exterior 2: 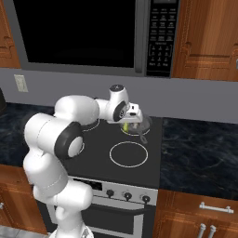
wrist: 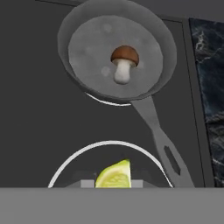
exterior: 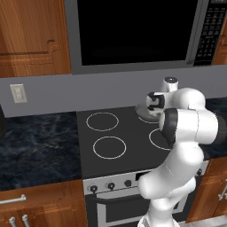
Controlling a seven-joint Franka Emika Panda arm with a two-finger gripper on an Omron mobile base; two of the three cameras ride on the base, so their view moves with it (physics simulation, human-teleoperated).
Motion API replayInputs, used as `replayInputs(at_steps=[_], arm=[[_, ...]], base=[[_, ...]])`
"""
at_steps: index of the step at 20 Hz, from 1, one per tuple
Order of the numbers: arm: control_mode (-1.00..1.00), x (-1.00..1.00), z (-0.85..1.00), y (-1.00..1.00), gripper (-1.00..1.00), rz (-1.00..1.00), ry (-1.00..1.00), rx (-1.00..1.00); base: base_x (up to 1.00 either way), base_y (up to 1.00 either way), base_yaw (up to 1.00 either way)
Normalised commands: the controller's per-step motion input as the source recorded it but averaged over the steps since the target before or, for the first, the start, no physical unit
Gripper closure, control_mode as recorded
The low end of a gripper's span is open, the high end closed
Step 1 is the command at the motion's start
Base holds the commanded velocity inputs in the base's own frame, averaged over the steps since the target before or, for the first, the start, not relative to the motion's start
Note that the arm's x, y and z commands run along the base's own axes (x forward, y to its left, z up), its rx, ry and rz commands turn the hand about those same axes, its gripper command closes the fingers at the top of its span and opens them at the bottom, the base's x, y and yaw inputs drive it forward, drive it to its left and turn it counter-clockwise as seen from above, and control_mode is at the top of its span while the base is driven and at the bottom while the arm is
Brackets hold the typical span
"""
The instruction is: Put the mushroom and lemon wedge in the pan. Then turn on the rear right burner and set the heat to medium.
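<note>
Hand view — pan point(wrist: 87, 26), grey, shallow, with the mushroom point(wrist: 124, 63) lying inside it, brown cap and white stem. Pan sits over a white burner ring on the black stove top point(wrist: 39, 131); its handle runs toward the lower right. Lemon wedge point(wrist: 114, 175), yellow-green, pinched in the narrowed gripper point(wrist: 113, 183), above the nearer ring. Right base view — gripper beside the pan. Microwave point(exterior 2: 79, 32) keypad writing too small to read.

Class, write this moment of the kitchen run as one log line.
gripper: shut on lemon wedge, short of pan | mushroom: lying in pan | pan: on rear right burner | next: probably carry wedge over pan
</note>
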Motion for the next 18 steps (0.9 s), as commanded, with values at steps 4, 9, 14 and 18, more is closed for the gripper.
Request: replayInputs(at_steps=[4,9,14,18], arm=[[-1.00,0.47,0.00,0.03,1.00,-0.05,0.00,0.00],[-1.00,0.31,-0.01,0.05,1.00,-0.01,0.00,0.00],[-1.00,0.39,-0.06,0.07,1.00,0.00,0.00,0.01],[-1.00,0.36,-0.06,0.08,1.00,0.00,0.00,0.07]], base=[[0.00,0.00,0.00],[0.00,0.00,0.00],[0.00,0.00,0.00],[0.00,0.00,0.00]])
